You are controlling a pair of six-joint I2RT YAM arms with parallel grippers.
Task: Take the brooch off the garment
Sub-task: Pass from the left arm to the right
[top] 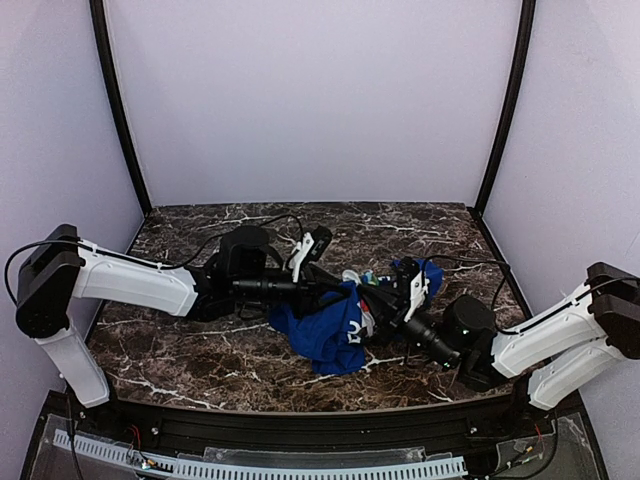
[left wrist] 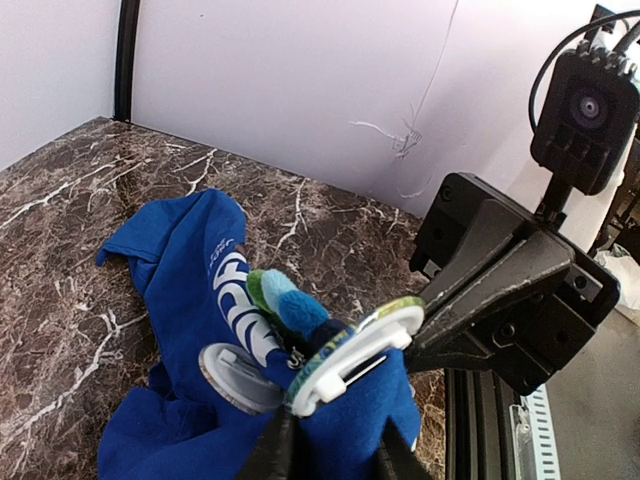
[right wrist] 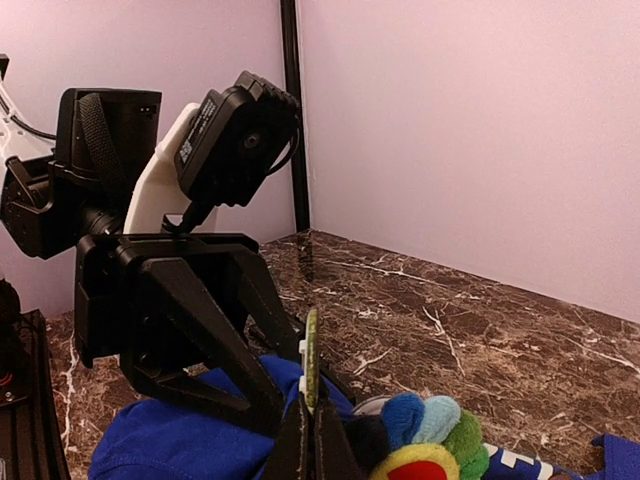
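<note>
The blue garment (top: 325, 335) lies bunched mid-table between both arms. The brooch (left wrist: 355, 360) is a round disc with a green-yellow rim and a white back, standing up from a fold of the cloth. My right gripper (right wrist: 318, 420) is shut on the brooch (right wrist: 312, 350), which shows edge-on between its fingers. My left gripper (left wrist: 335, 450) sits just below the brooch, its fingers closed on a fold of the garment (left wrist: 180, 270). From above, the left gripper (top: 335, 290) and right gripper (top: 372, 300) meet nose to nose over the cloth.
A plush multicoloured patch (right wrist: 430, 450) sits on the garment beside the brooch. A second round pale disc (left wrist: 235, 375) lies against the cloth to the brooch's left. The dark marble table (top: 200, 350) is walled on three sides, with a black rail (top: 300, 425) in front.
</note>
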